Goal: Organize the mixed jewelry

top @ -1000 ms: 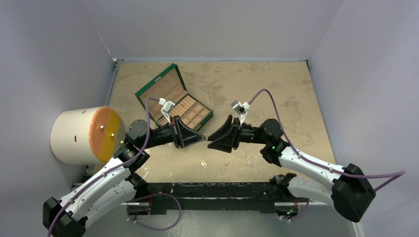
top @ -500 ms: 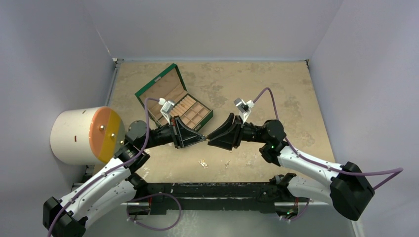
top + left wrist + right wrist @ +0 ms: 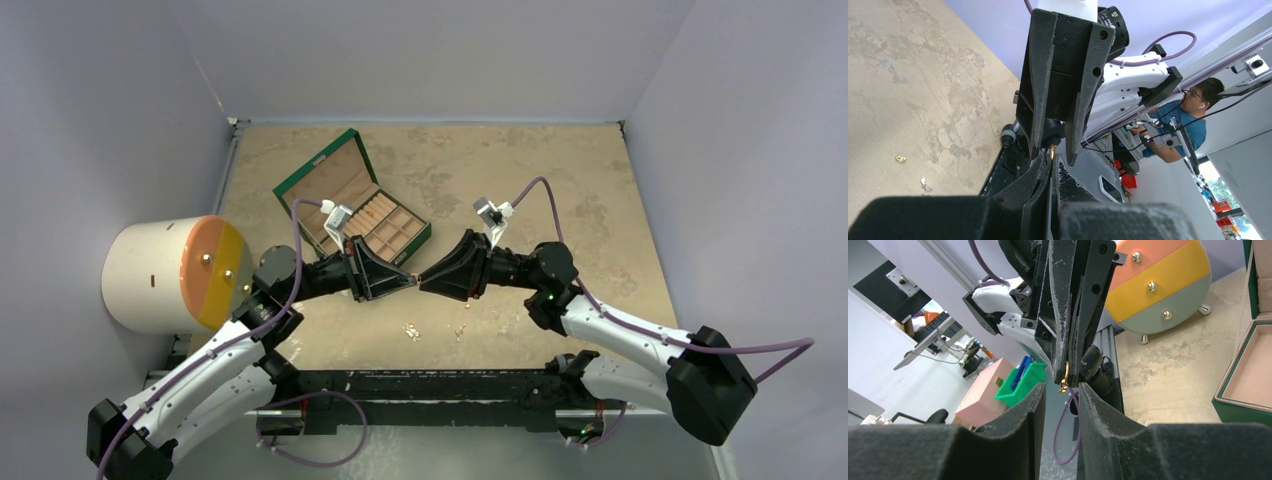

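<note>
Gold glints at the tip of my left gripper [image 3: 1051, 161]: its jaws are pressed tight together, pinching one tiny gold piece [image 3: 1064, 380] clear of the table [image 3: 560, 180]. My right gripper [image 3: 1062, 392] faces it nose to nose in the middle of the overhead view. Its jaws stand apart, one finger [image 3: 1037, 100] on each side of the gold piece, and I see a gap on both sides, so nothing is in its grasp. Below that meeting point, toward the bottom of the overhead view, two small clusters of jewelry [image 3: 411, 329] and a single gold bit lie loose on the tan surface, near each other but apart. Up and to the left sits the open green box [image 3: 318, 172], lid raised, tan compartments showing. At far left is a round drum [image 3: 150, 275] with an orange and yellow face.
</note>
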You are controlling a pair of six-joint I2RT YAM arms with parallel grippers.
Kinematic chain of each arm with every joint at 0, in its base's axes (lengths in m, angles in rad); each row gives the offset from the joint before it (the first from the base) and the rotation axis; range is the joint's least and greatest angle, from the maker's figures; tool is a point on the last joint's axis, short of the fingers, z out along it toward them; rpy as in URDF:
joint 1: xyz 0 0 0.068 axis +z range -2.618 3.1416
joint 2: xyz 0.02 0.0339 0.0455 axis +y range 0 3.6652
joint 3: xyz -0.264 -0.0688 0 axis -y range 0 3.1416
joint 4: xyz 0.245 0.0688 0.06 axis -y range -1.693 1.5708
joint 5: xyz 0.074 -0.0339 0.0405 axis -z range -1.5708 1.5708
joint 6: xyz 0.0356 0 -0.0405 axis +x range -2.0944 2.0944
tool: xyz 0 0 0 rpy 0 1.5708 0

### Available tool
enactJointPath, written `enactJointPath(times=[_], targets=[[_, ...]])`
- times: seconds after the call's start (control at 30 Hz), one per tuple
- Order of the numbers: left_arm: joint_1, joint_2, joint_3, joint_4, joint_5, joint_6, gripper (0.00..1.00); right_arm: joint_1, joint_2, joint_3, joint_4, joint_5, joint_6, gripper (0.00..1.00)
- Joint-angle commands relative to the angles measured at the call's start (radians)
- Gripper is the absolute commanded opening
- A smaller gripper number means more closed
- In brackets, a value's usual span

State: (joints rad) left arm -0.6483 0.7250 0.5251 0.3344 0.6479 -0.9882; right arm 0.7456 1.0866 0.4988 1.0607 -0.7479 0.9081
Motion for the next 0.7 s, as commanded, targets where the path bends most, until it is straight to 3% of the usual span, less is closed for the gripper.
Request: enactJointPath(times=[0.0,0.47,0.67], targets=[[0.004,-0.009,-0.010,0.066,0.004,-0.013,0.00,-0.003,-0.005,0.020,0.060,0.022,-0.008,0.32],[0.005,0.002,-0.013,0.063,0.004,-0.011,0.00,-0.003,0.011,0.032,0.075,0.028,-0.008,0.27],[0.005,-0.004,-0.011,0.064,-0.005,-0.006,0.00,-0.003,0.023,0.031,0.088,0.018,-0.005,0.16]])
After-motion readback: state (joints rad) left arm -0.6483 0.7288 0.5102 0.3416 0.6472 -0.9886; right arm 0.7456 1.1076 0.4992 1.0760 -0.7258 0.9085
